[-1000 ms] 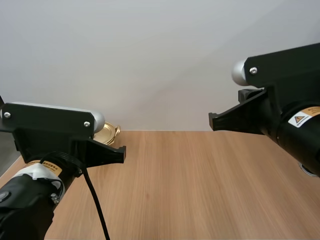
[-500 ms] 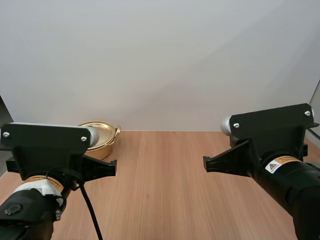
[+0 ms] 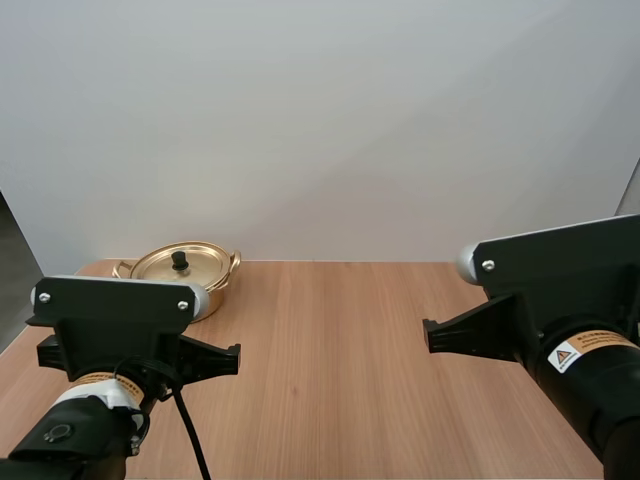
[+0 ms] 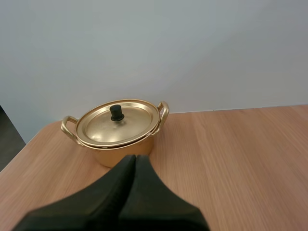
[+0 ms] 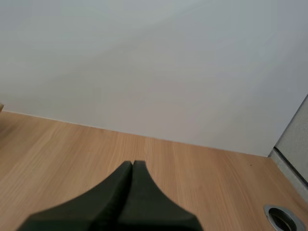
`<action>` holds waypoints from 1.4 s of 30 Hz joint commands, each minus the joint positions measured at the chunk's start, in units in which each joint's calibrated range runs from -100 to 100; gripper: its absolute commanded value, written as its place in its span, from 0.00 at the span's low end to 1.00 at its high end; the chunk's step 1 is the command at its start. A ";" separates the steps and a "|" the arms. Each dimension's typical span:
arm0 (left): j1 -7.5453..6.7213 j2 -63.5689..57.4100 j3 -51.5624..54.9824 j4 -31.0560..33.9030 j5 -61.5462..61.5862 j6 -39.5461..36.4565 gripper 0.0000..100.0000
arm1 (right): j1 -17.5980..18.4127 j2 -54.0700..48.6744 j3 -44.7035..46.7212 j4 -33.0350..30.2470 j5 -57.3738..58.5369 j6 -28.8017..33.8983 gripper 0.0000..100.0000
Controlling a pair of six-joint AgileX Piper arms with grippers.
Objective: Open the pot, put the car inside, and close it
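Observation:
A gold pot with two side handles stands at the table's far left, close to the back wall. Its lid is on, with a black knob in the middle. My left gripper is shut on nothing, its fingers together as one dark wedge. It points at the pot from a short way in front, apart from it. My left arm sits low at the near left. My right gripper is also shut on nothing, over bare wood toward the back right. My right arm is at the near right.
The wooden table runs back to a plain white wall. Its left edge drops off just beside the pot. A round metal grommet is set into the table near its right edge.
Both arms have dropped lower in the high view. The pot, half hidden behind my left arm before, now shows its lid and knob, though its lower part is still partly hidden.

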 commanded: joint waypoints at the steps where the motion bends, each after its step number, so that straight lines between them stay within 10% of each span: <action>1: 0.00 0.03 0.50 -0.19 -1.60 0.02 0.00 | -0.03 0.04 0.10 0.08 -0.58 0.57 0.00; 6: 0.00 0.03 4.98 0.69 -25.96 0.02 0.00 | -0.03 0.04 4.75 -0.04 -23.42 0.57 0.00; 12: 0.47 -0.09 9.68 -0.83 -27.70 0.02 0.00 | -0.03 0.04 15.17 0.56 -39.58 0.57 0.00; 42: 0.76 -2.39 12.27 -3.27 -15.17 0.02 0.00 | 0.30 -0.21 26.55 8.21 -25.49 0.70 0.00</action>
